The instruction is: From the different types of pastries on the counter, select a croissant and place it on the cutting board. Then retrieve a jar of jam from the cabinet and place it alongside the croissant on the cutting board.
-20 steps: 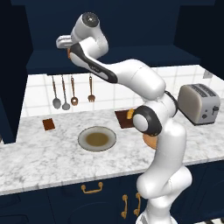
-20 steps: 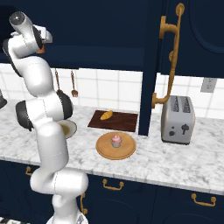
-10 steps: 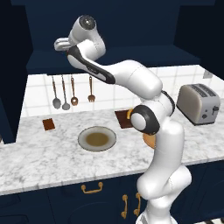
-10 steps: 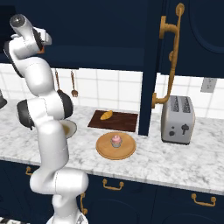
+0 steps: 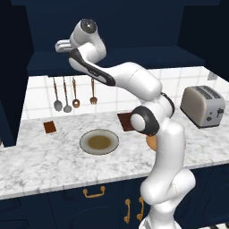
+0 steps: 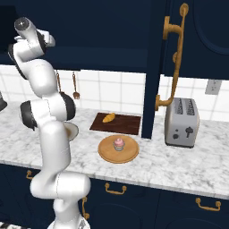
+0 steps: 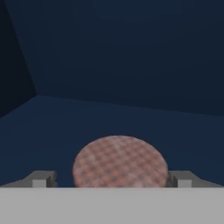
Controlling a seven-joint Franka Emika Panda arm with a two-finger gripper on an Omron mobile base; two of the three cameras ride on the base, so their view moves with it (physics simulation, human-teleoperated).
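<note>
Croissant (image 6: 108,118) already on cutting board (image 6: 127,126). Fingers (image 7: 43,178) spread wide either side of jam jar (image 7: 120,161) inside cabinet (image 7: 131,57), not clamped yet, lined up for grasp.

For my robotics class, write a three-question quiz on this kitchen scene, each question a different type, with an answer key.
1. True or false: the croissant already lies on the cutting board.
2. Multiple choice: what sits on the round wooden plate? A) a toaster B) a pink-frosted cupcake C) a spoon
3. Short answer: in the hand view, what lies between the fingertips of the gripper, and are the jaws open or shut?

Key
1. True.
2. B, the cupcake.
3. The round top of the jar of jam in the dark cabinet; the jaws stand open on either side of it, not yet closed on it.
</note>
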